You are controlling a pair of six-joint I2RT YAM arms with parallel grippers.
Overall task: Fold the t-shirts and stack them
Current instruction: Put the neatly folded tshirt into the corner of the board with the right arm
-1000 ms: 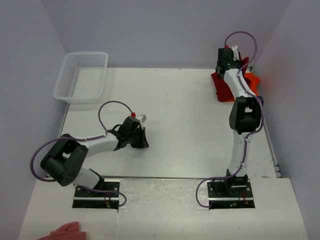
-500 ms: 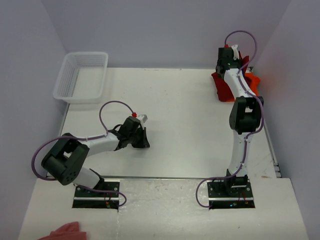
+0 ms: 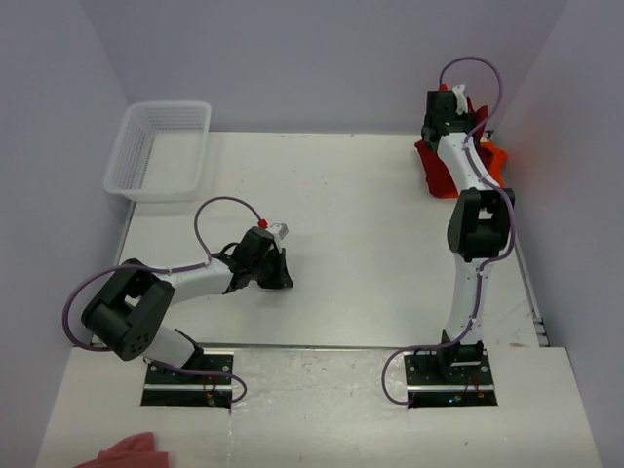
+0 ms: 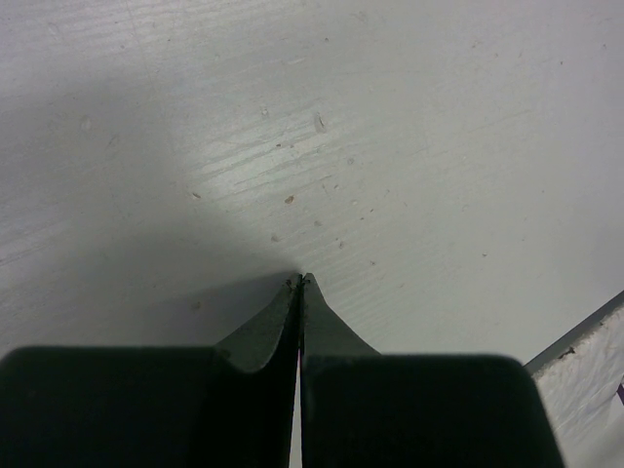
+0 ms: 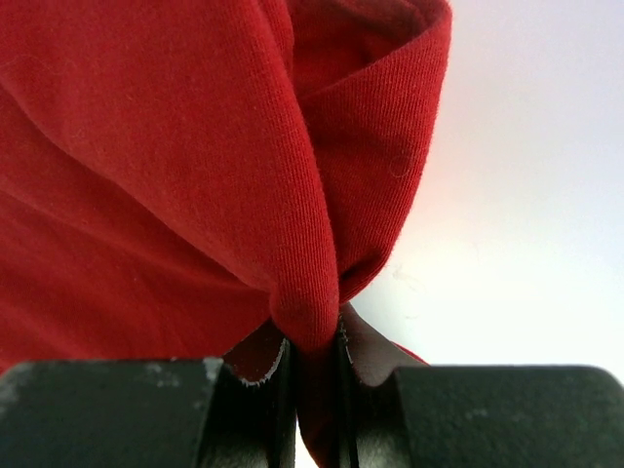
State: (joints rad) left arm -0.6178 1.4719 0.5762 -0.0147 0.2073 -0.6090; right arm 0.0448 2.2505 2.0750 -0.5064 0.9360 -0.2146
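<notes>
Now pinching a fold of the crimson t-shirt [image 5: 146, 195] in the right end effector [image 5: 317, 341], beside the orange t-shirt [image 3: 490, 156] at four o'clock; holding the left end effector [image 4: 299, 283] closed, empty, over the counter [image 4: 439, 127].

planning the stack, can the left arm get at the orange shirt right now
Probably not. The orange shirt lies in the far right corner, across the table from the left gripper, and the right arm hangs over that corner, gripping the red shirt.
</notes>
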